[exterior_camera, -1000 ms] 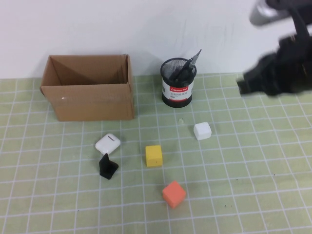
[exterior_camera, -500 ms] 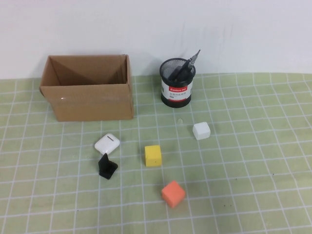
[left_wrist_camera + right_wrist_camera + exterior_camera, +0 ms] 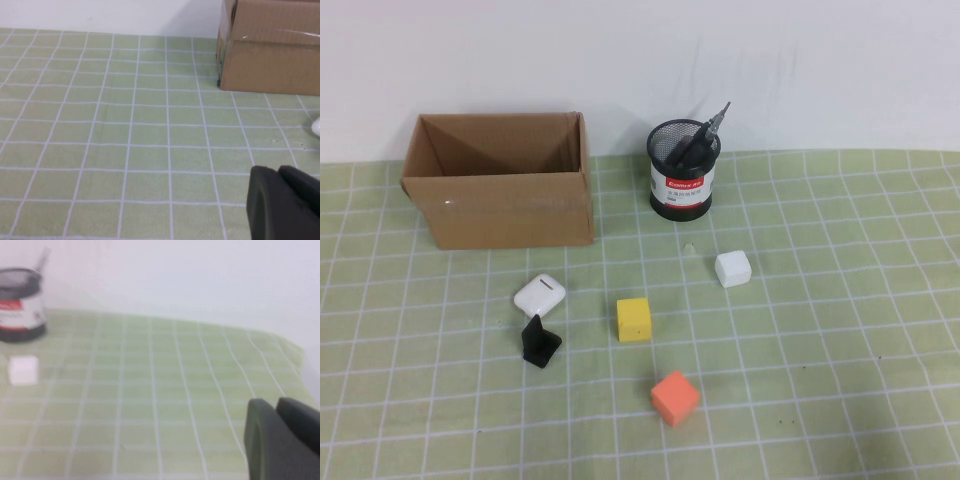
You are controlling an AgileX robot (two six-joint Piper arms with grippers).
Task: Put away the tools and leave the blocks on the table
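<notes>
From the raised camera I see neither arm over the table [image 3: 840, 330], only the pale green gridded mat and what sits on it. Going left to right: an open cardboard box [image 3: 500, 180] stands at the back left against the wall. In front of it, toward me, lies the white earbud case [image 3: 540, 294], and just beside that, nearer to me, the small black angular plastic piece [image 3: 538, 342]. The yellow block [image 3: 634, 319] sits near the middle of the mat, with the orange block [image 3: 675, 397] nearer to me and slightly right of it. At the back, right of the box, stands a black mesh pen cup [image 3: 684, 170] with a red-and-white label; dark tool handles [image 3: 692, 148] stand inside it and a thin metal-tipped driver [image 3: 719, 118] pokes out above the rim, tilted to the right. I cannot tell the individual tools inside apart. The white block [image 3: 733, 268] lies in front of the cup, a little to its right. My left gripper [image 3: 285, 202] shows only in its own wrist camera, jaws pressed together and empty, low over bare mat, with a corner of the cardboard box beyond it and a sliver of the white case at the frame edge. My right gripper [image 3: 282, 440] is likewise closed on nothing, over bare mat, well apart from the mesh cup and the white block, both of which appear far off across the mat in its wrist view.
</notes>
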